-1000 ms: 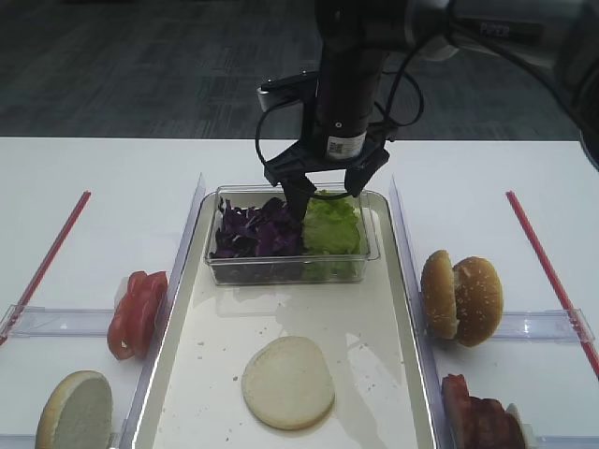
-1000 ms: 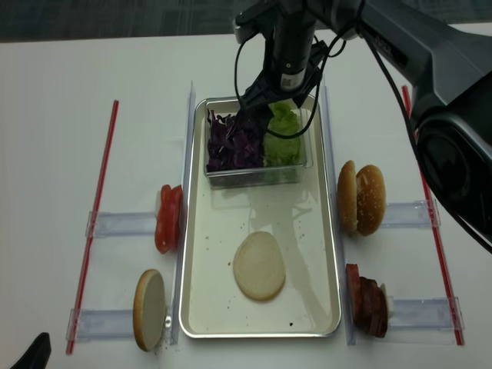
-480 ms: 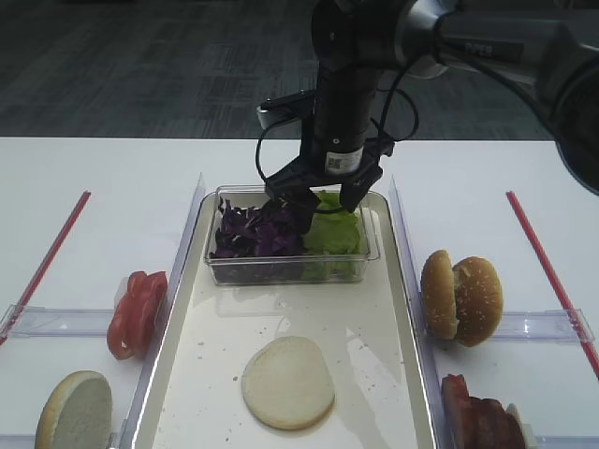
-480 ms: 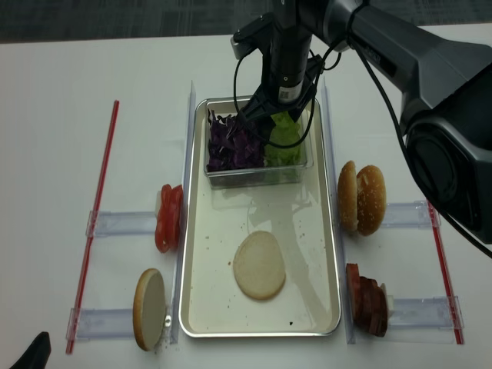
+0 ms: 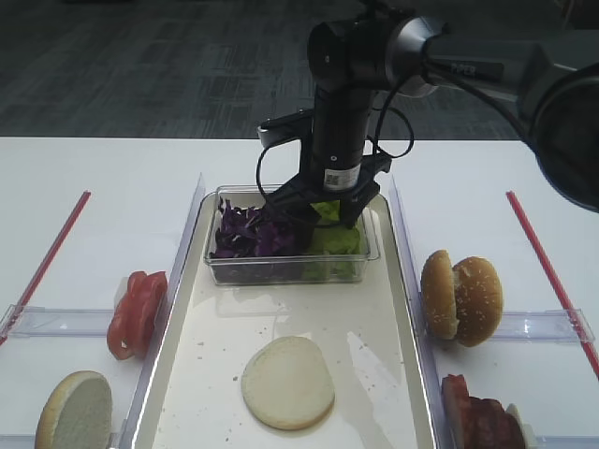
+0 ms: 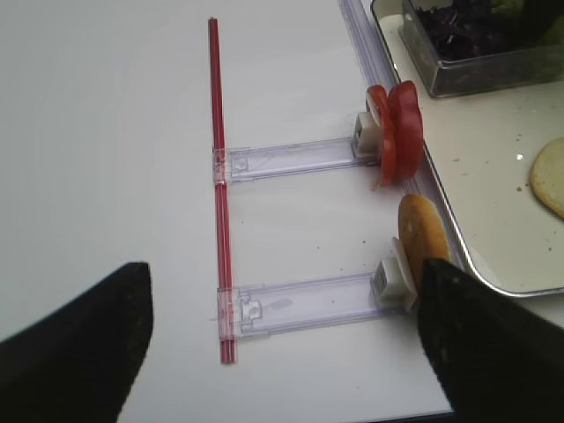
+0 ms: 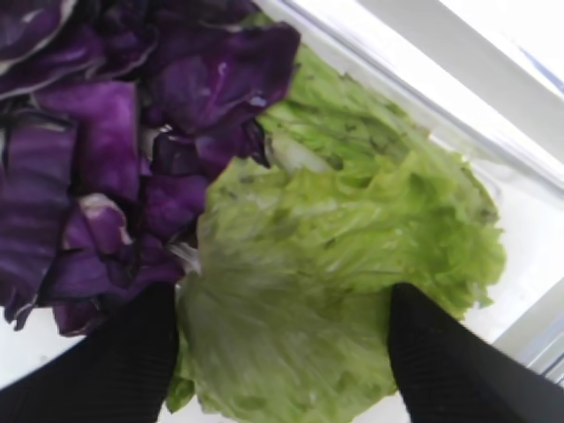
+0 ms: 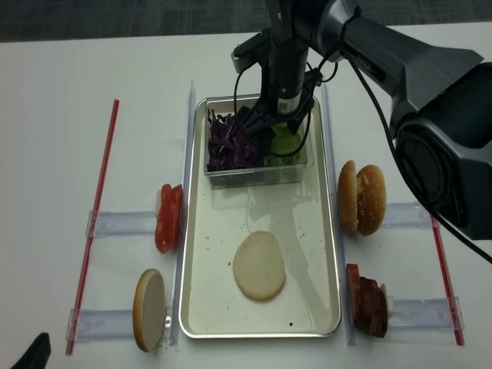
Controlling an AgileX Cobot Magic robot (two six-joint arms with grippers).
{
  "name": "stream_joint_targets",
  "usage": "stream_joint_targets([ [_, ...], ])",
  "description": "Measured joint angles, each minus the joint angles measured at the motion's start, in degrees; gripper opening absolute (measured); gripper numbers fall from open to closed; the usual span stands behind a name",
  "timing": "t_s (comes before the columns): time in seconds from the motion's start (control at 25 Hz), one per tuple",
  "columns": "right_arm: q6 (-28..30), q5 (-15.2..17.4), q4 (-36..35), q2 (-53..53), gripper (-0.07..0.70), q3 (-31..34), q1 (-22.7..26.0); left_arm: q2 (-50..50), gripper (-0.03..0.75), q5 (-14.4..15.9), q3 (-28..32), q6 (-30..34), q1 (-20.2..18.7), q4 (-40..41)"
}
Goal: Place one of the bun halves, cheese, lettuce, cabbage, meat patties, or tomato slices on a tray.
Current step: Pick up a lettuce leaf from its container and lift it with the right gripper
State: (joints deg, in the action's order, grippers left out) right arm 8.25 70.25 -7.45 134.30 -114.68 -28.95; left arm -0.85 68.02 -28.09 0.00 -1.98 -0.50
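The right gripper [image 5: 321,216] reaches down into the clear tub [image 5: 281,268] at the tray's [image 5: 374,327] far end, its fingers [image 7: 449,366] set wide on either side of the lettuce [image 7: 352,256], touching the leaf; whether they grip it I cannot tell. The cabbage [image 5: 251,234] fills the tub's left half. One flat bun half [image 5: 287,382] lies mid-tray. The left gripper [image 6: 282,344] stands open over the table's left side.
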Motion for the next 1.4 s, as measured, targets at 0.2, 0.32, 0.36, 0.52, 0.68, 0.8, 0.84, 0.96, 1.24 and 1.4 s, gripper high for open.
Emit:
stream_joint_targets([
  [0.2,0.0,-0.3,0.4,0.6,0.479,0.0,0.0,0.0,0.564,0.0,0.0,0.0,0.0,0.0],
  [0.32,0.0,-0.4,0.7,0.8,0.457,0.0,0.0,0.0,0.564,0.0,0.0,0.0,0.0,0.0],
  [0.36,0.0,-0.5,0.9,0.8,0.452,0.0,0.0,0.0,0.564,0.0,0.0,0.0,0.0,0.0],
  [0.52,0.0,-0.6,1.2,0.8,0.435,0.0,0.0,0.0,0.564,0.0,0.0,0.0,0.0,0.0],
  [0.68,0.0,-0.6,1.5,0.8,0.37,0.0,0.0,0.0,0.564,0.0,0.0,0.0,0.0,0.0],
  [0.8,0.0,-0.6,1.5,0.8,0.316,0.0,0.0,0.0,0.564,0.0,0.0,0.0,0.0,0.0],
  [0.84,0.0,-0.5,1.5,0.8,0.298,0.0,0.0,0.0,0.564,0.0,0.0,0.0,0.0,0.0],
  [0.96,0.0,-0.4,1.6,0.8,0.248,0.0,0.0,0.0,0.564,0.0,0.0,0.0,0.0,0.0],
  [1.24,0.0,-0.4,1.8,0.8,0.153,0.0,0.0,0.0,0.564,0.0,0.0,0.0,0.0,0.0],
  [1.4,0.0,-0.4,2.0,0.8,0.113,0.0,0.0,0.0,0.564,0.0,0.0,0.0,0.0,0.0],
])
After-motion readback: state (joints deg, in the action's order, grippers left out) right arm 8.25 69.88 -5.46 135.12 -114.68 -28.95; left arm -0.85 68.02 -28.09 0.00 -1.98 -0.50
